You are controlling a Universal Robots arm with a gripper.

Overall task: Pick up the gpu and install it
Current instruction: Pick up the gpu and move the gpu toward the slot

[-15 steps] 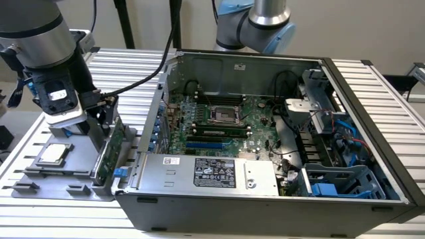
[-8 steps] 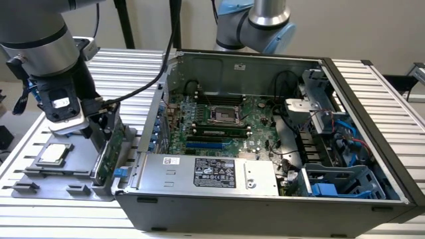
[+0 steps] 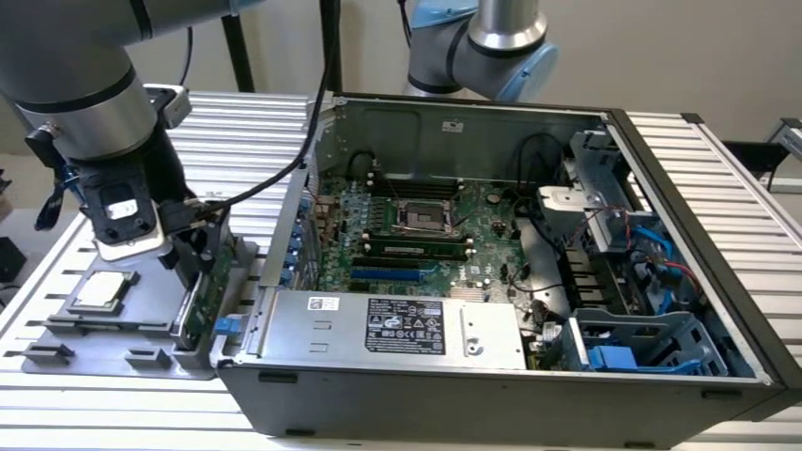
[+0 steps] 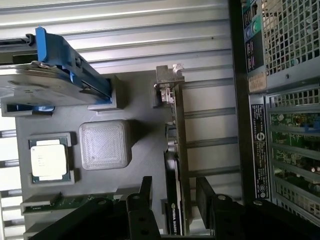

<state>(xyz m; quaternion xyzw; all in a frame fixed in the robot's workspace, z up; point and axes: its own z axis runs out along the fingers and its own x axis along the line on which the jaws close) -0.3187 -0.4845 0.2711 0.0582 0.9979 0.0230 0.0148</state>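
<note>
Straddles the upright gpu (image 4: pixel 178 145) with gripper (image 4: pixel 175 186) jaws spread, not yet pinching, and risks tilting the thin card in its gray tray (image 4: pixel 142 150) if closing off-centre.

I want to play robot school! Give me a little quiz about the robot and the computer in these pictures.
1. True or false: the gripper is clamped shut on the gpu.
2. Where is the gpu? A. standing on edge in the grey tray beside the computer case; B. plugged into the motherboard; C. lying flat on the hard drive.
3. Fill in: lying flat in the tray is a small square silver ____.
Key: 1 false, its jaws stand open on either side of the card. 2 A. 3 CPU chip.
</note>
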